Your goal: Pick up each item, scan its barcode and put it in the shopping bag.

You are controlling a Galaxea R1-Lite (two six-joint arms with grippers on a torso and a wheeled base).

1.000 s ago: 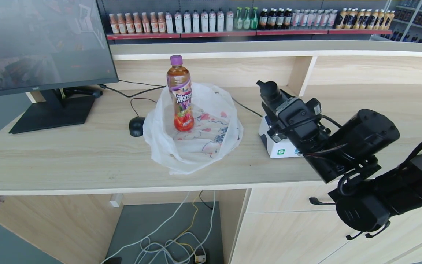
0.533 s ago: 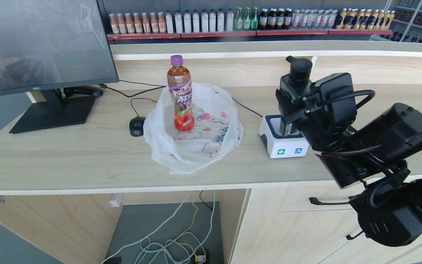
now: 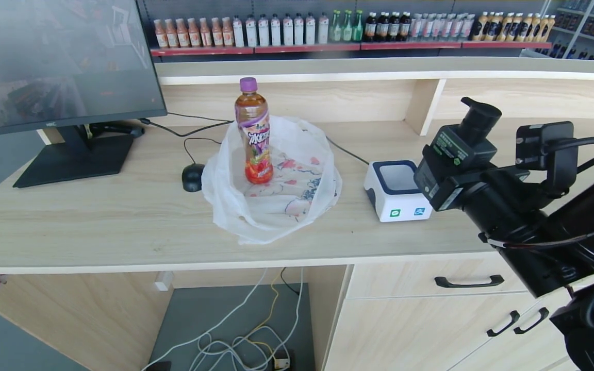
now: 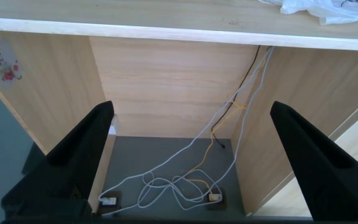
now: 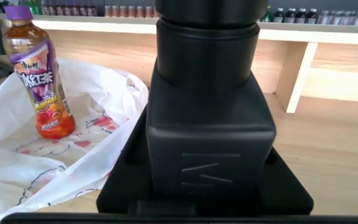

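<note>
Clearly the dark bottle (image 3: 454,152) is clamped in the right gripper (image 3: 477,185), raised just beside the scanner (image 3: 397,190) and tilted. It looks stiff, rather heavy and smooth (probably slippery), so gripping its flat square body seems wise. On the scanner's other side lies the shopping bag (image 3: 276,201), with a tea bottle (image 3: 253,131) standing inside. The left gripper (image 4: 191,109) hangs spread wide, well below the scanner.
</note>
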